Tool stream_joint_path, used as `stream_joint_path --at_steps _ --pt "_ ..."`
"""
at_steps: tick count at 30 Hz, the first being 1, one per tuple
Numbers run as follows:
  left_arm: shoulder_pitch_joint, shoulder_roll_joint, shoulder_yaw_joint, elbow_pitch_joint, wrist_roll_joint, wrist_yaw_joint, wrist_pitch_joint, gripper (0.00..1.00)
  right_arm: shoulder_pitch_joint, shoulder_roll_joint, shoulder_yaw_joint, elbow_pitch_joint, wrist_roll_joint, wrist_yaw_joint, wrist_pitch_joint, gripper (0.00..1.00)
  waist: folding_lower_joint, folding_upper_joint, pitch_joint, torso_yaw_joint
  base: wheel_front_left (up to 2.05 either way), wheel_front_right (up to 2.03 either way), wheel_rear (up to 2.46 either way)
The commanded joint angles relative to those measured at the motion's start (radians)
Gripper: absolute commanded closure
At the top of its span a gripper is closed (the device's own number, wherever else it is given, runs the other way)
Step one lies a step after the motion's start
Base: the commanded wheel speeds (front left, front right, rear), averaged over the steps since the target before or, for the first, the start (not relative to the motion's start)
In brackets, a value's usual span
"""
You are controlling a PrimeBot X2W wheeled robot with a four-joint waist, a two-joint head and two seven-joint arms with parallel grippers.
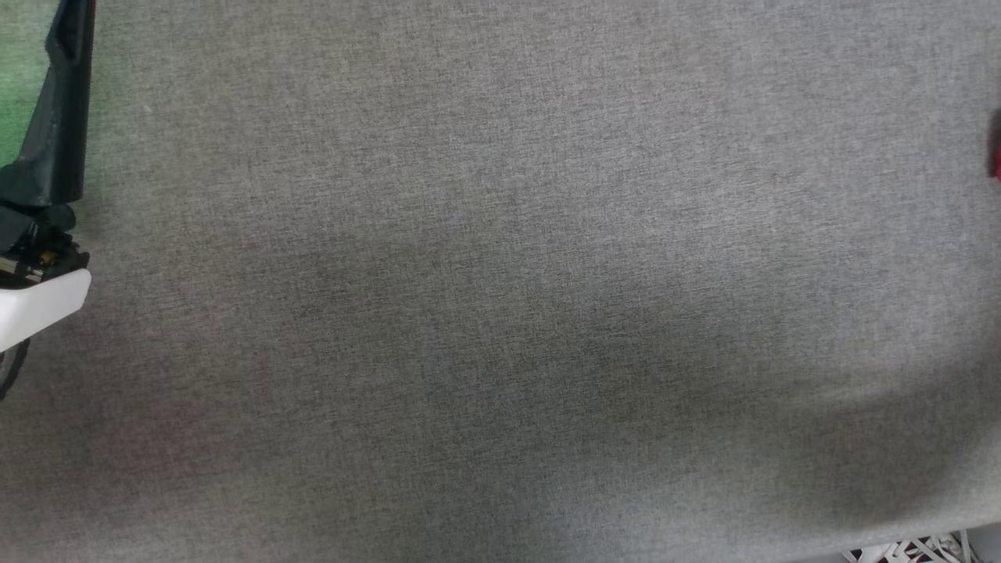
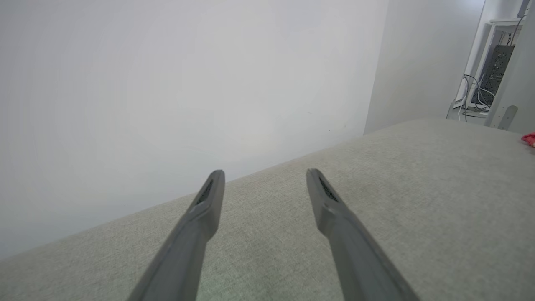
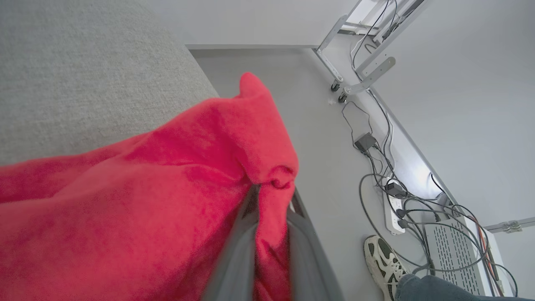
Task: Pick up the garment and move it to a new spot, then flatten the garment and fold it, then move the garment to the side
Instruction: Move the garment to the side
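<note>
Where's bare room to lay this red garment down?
The grey surface is bare from the left gripper across to the red garment in the right gripper at its right edge. Crowded: floor beyond, with cables and a person's shoe.

A grey woven-fabric table (image 1: pixel 500 274) spreads wide, with a soft shadow across its near half. A green glow falls on the table by the left gripper and a bit of white lattice (image 1: pixel 911 551) lies past its near right edge. A plain white wall (image 2: pixel 167 83) stands behind the table. On the pale grey floor (image 3: pixel 317 167) beside it lie tangled dark cables (image 3: pixel 388 167), a white power strip (image 3: pixel 393 213), a perforated grey metal case (image 3: pixel 453 255) and a pale castored frame leg (image 3: pixel 359 81). A person's white-and-dark sneaker (image 3: pixel 382 261) and blue-jeaned leg (image 3: pixel 434 288) stand just beside the cables.
</note>
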Motion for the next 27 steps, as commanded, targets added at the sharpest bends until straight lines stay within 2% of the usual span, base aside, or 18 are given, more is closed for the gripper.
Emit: stream_joint_path --at_steps 1,7,8,9,13,19,26,27 --pt "-0.015 0.006 0.005 -0.006 0.002 0.002 -0.002 0.00 -0.025 0.002 0.002 0.021 -0.028 -0.005 -0.032 1.00 0.0000 0.0000 0.005 0.000 0.00 0.00 0.00" --pt "0.011 -0.004 0.008 0.006 0.016 0.002 -0.002 0.00 -0.058 0.006 0.018 0.109 -0.099 -0.005 -0.099 1.00 0.0000 0.0000 -0.013 0.008 0.00 0.00 0.00" --pt "0.016 -0.010 0.007 0.009 0.019 0.002 -0.002 0.00 -0.064 0.007 0.020 0.117 -0.105 -0.005 -0.110 0.64 0.0000 0.0000 -0.021 0.010 0.00 0.00 0.00" --pt "0.024 -0.018 0.007 0.016 0.023 0.002 -0.002 0.00 -0.062 0.001 0.028 0.125 -0.116 -0.005 -0.120 0.00 0.0000 0.0000 -0.033 0.013 0.00 0.00 0.00" --pt "0.059 -0.064 0.010 0.051 0.028 0.002 -0.002 0.00 -0.022 -0.023 0.088 0.152 -0.111 -0.005 -0.159 0.00 0.0000 0.0000 -0.104 0.031 0.00 0.00 0.00" --pt "0.163 -0.134 -0.023 0.144 0.017 0.002 -0.002 0.00 0.069 -0.049 0.264 0.194 -0.055 -0.005 -0.204 0.00 0.0000 0.0000 -0.254 0.064 0.00 0.00 0.00" --pt "0.288 -0.222 -0.039 0.290 0.025 0.002 -0.002 0.00 0.210 -0.002 0.499 0.259 0.055 -0.005 -0.308 0.00 0.0000 0.0000 -0.443 0.106 0.00 0.00 0.00" --pt "0.288 -0.222 -0.039 0.290 0.025 0.002 -0.002 0.00 0.210 -0.002 0.499 0.259 0.055 -0.005 -0.308 0.00 0.0000 0.0000 -0.443 0.106 0.00 0.00 0.00"
